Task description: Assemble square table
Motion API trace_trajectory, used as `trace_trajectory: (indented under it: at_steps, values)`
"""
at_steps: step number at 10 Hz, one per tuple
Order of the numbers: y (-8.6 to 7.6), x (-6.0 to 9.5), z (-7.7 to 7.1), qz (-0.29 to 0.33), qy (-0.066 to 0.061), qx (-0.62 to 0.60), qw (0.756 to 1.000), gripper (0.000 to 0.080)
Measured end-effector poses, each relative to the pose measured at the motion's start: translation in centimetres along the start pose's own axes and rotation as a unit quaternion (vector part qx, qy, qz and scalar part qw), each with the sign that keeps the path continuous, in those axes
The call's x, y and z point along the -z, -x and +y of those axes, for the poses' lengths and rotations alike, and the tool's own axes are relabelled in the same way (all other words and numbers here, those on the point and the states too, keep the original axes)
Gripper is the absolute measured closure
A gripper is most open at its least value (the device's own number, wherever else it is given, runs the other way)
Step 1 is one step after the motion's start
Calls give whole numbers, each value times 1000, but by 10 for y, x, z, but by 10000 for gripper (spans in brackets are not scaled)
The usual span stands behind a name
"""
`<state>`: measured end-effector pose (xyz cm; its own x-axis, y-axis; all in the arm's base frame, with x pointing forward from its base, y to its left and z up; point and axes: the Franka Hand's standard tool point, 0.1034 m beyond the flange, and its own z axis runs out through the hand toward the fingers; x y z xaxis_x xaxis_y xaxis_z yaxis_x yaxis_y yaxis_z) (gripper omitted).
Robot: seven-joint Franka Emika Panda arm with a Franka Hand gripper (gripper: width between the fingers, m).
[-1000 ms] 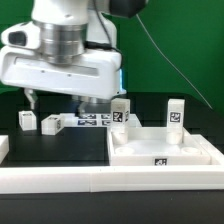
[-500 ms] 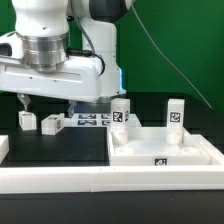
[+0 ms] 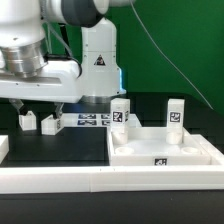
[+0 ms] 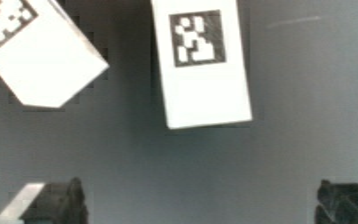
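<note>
My gripper [image 4: 197, 200] stands wide and empty. Beneath it on the desk [image 4: 176, 165] lie one leg [image 4: 202, 65] and a tilted leg [image 4: 43, 50], both untouched.

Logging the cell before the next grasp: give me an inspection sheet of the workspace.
Surface: black table.
Job's things: square slab; upright legs at its far side; lying legs apart from it.
Clutter: marker board; border rail.
Grippers: hand open, empty, above the lying legs.
Cables: grey cable behind the arm.
Surroundings: green backdrop.
</note>
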<state>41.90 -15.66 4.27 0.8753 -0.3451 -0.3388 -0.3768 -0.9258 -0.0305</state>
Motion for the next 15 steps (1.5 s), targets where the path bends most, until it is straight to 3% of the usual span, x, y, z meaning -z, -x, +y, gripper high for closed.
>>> trace_trajectory:
  at_steps: [3,10,12,15]
  values:
    - [4,-2,-2,-26,-3,-4,1000,150]
    - [15,-14,-10,-220,-18,2,975,150]
    - [17,-20,-11,-264,-15,1,964,150]
    - [14,-29,-10,-260,-10,7,966,150]
